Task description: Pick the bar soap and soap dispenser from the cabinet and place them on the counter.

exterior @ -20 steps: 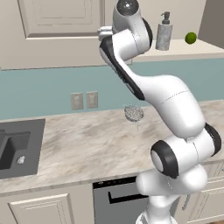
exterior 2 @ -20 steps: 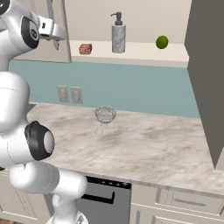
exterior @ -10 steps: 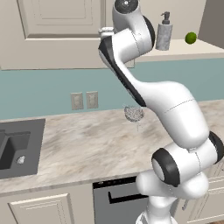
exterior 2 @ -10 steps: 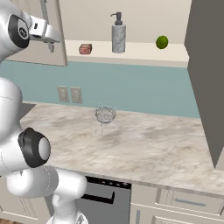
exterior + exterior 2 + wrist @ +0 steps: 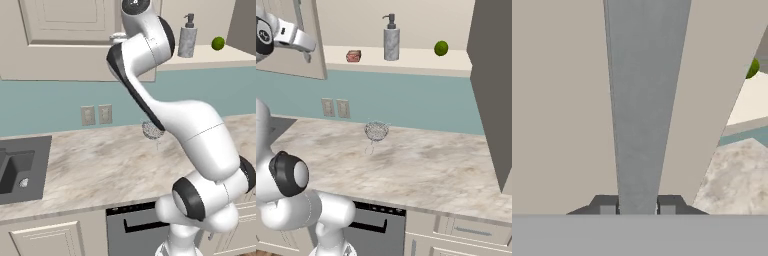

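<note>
My pincer is clamped narrow on the cabinet door's metal bar handle; in the hand view the grey bar runs from between my two dark fingertips straight up toward twelve o'clock, with the beige door panel on both sides of it. At about two o'clock past the door's edge I see a sliver of the green lime and the cream shelf, and at four o'clock a patch of the marbled counter.

In the right base view my hand reaches the door at the picture's ten o'clock corner. The cabinet stands open. On its shelf the bar soap lies just beside the door's edge, the soap dispenser stands upright to its right, apart from it, and the lime sits farther along toward two o'clock.

Below, the counter carries a wire-mesh strainer near the back wall, close to the two wall outlets. In the left base view the dark sink is set into the counter at nine o'clock.
</note>
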